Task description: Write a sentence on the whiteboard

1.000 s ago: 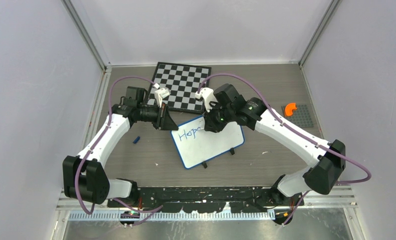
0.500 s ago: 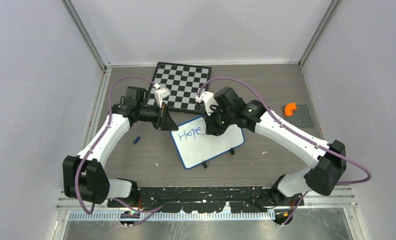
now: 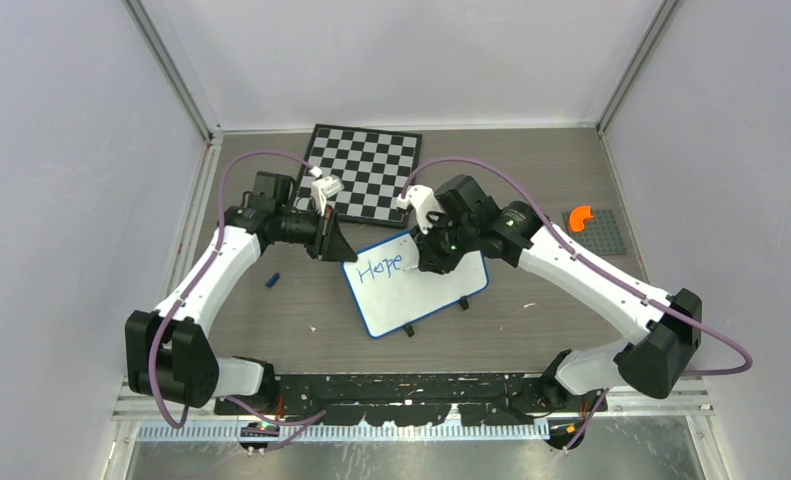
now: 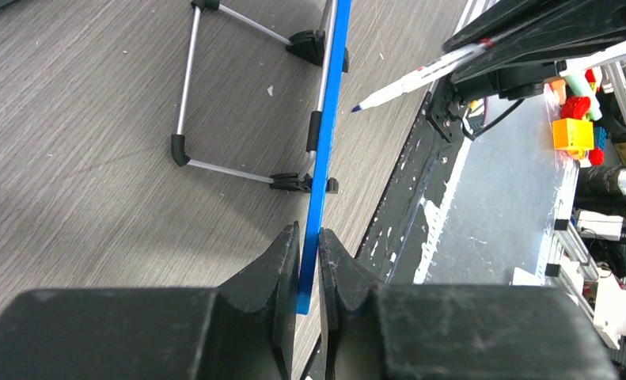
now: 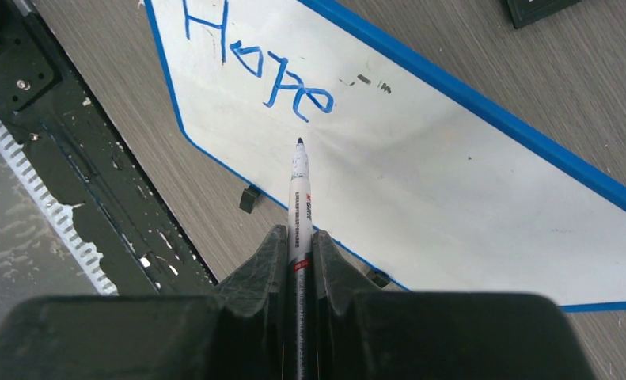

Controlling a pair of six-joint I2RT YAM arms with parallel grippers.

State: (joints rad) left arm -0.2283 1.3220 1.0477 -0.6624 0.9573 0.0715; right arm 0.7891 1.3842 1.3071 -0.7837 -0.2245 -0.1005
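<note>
The whiteboard (image 3: 421,290), white with a blue rim, stands tilted on the table's middle. The sentence shows only one blue word, "Hope" (image 3: 379,267), clear in the right wrist view (image 5: 256,70). My left gripper (image 3: 338,251) is shut on the board's left rim, seen edge-on (image 4: 326,119) between the jaws (image 4: 309,241). My right gripper (image 3: 429,258) is shut on a white marker (image 5: 299,194), jaws around its barrel (image 5: 297,241). The marker's tip is just below the "e". In the left wrist view the marker (image 4: 420,74) is a little off the board's face.
A black-and-white chessboard (image 3: 363,170) lies behind the whiteboard. A small blue piece (image 3: 272,280) lies on the table left of it. An orange piece (image 3: 578,217) sits on a grey plate (image 3: 601,235) at the right. The board's wire stand (image 4: 184,87) rests on the table.
My right gripper has moved a little to the right with the marker, uncovering the end of "Hope". The left gripper and the board have not moved.
</note>
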